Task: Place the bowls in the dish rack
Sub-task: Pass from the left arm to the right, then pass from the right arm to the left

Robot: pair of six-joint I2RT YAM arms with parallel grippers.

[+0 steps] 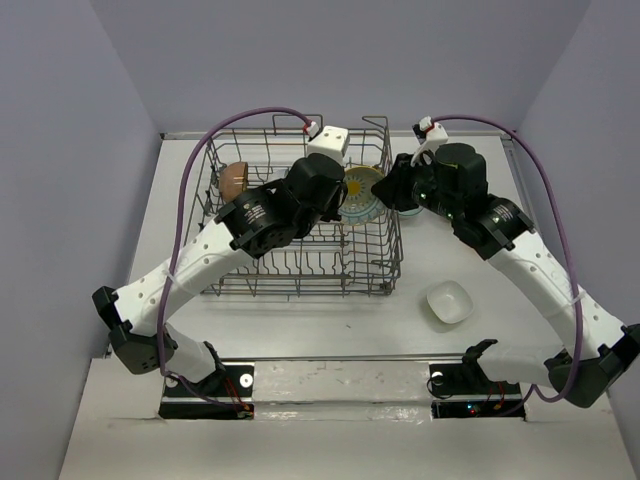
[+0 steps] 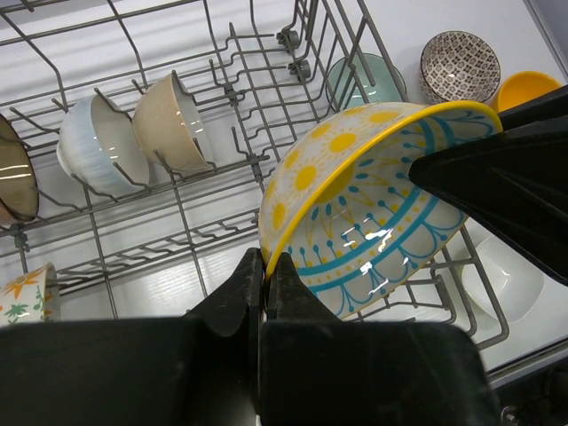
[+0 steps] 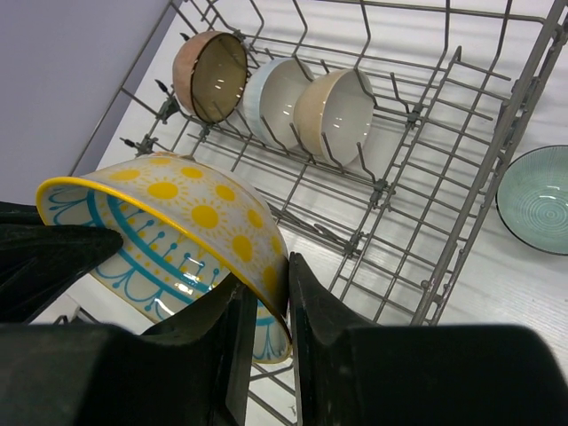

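Two arms [image 1: 200, 260] over dish rack [image 1: 300, 285], left tool [image 2: 264, 266] and right tool [image 3: 273, 282] clamped on patterned bowl [image 2: 373, 204]

I look down on a pale grey-white table [image 1: 300, 320] boxed in by three plain lavender walls: the left wall [image 1: 60, 200], the back wall [image 1: 340, 60] and the right wall [image 1: 600, 150]. Light falls evenly from above, leaving soft shadows on the tabletop and a mild sheen on a lighter strip [image 1: 340, 385] along its near edge.
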